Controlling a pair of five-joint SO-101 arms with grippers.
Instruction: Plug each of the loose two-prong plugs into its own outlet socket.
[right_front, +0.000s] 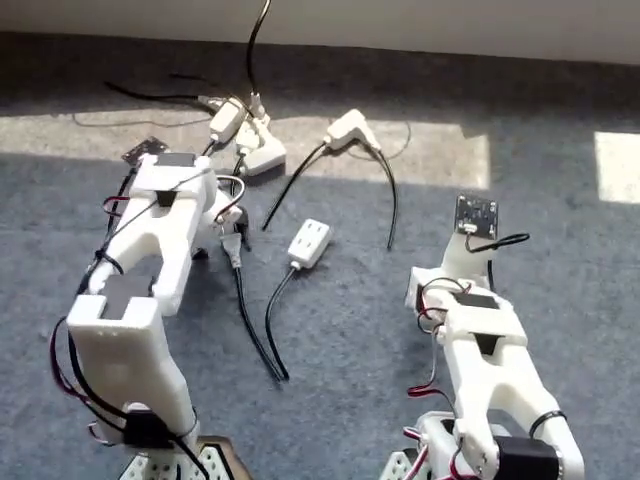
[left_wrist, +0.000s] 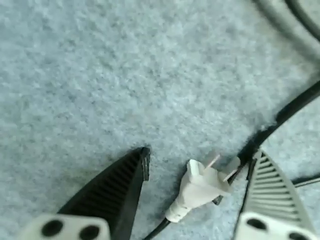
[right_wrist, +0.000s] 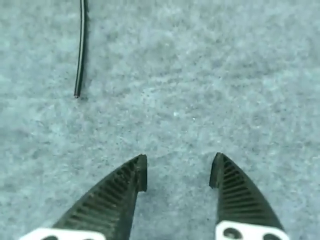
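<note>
Hovering low over the grey carpet, the left jaws are spread wide. The white two-prong plug lies flat between them, closer to the pale jaw than to the dark one. Its prongs point away from the wrist and its cord trails back under it. A thicker black cable runs past the pale jaw's tip.

To my eye the grasp is the step in hand. It would go best with the jaws shifted so the plug sits midway, then closed across the plug's body. That keeps them off the prongs and the cord, and clear of the neighbouring cable.

The white outlet block lies near the left jaws, off to one side.

The right jaws are open too, with only carpet between them. A thin black wire end lies well ahead of the dark jaw.
</note>
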